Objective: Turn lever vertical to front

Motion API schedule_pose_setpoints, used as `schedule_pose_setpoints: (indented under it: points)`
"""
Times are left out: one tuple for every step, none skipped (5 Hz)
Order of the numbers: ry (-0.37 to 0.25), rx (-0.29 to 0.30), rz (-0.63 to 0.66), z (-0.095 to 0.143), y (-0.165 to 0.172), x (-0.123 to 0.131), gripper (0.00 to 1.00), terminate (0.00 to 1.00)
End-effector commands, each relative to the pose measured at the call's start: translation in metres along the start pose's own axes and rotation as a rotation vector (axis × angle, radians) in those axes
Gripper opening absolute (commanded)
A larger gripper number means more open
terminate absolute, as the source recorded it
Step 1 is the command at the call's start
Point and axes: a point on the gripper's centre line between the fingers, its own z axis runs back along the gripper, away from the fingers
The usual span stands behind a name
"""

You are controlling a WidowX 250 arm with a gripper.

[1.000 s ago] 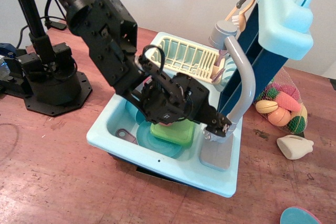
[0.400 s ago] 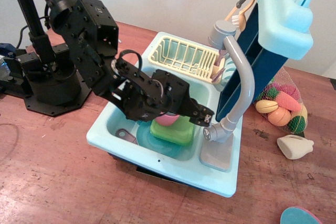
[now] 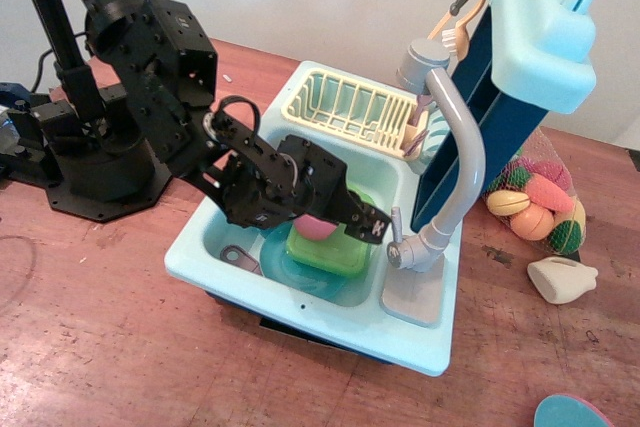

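End effector [image 3: 372,228] drawn back left from the faucet base, jaw state unclear, lever [image 3: 395,220] now upright, free, just beside its tip, over the sink [image 3: 300,297]

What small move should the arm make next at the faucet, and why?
Probably advance the gripper slightly right to meet the lever, then push it toward the front. The lever stands upright on the faucet base, and the fingertips sit just left of it, apparently not touching.
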Motion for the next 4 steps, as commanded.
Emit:
schedule_pose_setpoints:
  points:
    - [0.118,0.049,-0.008,-0.017,-0.013,0.009,1.00,0.00]
    - [0.145,0.039,0.054,-0.010,0.002,-0.007,1.00,0.00]
    - [0.149,0.050,0.096,0.008,0.011,-0.010,1.00,0.00]
    - [0.149,0.050,0.096,0.008,0.011,-0.010,1.00,0.00]
